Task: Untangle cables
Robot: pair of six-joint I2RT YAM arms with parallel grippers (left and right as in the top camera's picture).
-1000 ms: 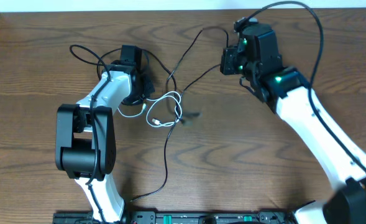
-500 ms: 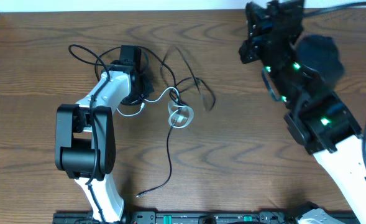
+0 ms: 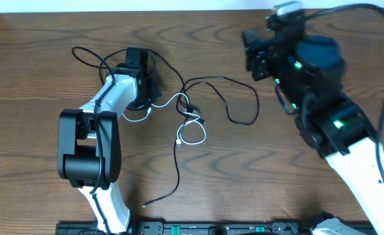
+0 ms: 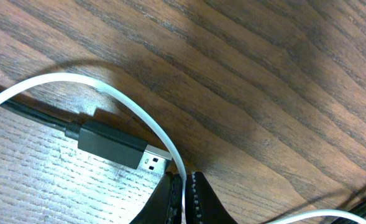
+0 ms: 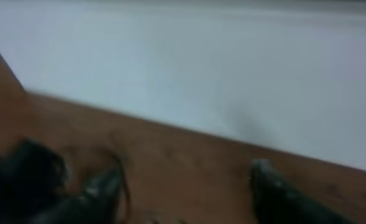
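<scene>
Near the middle of the surface (image 3: 276, 183), the white cable (image 3: 193, 134) curls into small loops and crosses the black cable (image 3: 244, 91). The black cable's long tail runs down toward the near edge, and a wide bend of it reaches right. Only the left wrist view shows the left fingers (image 4: 202, 202) pinching the white cable, with a black USB plug (image 4: 114, 144) just beside them, its metal end pointing right. The blurred right wrist view shows the right fingers (image 5: 282, 196) spread, holding nothing.
</scene>
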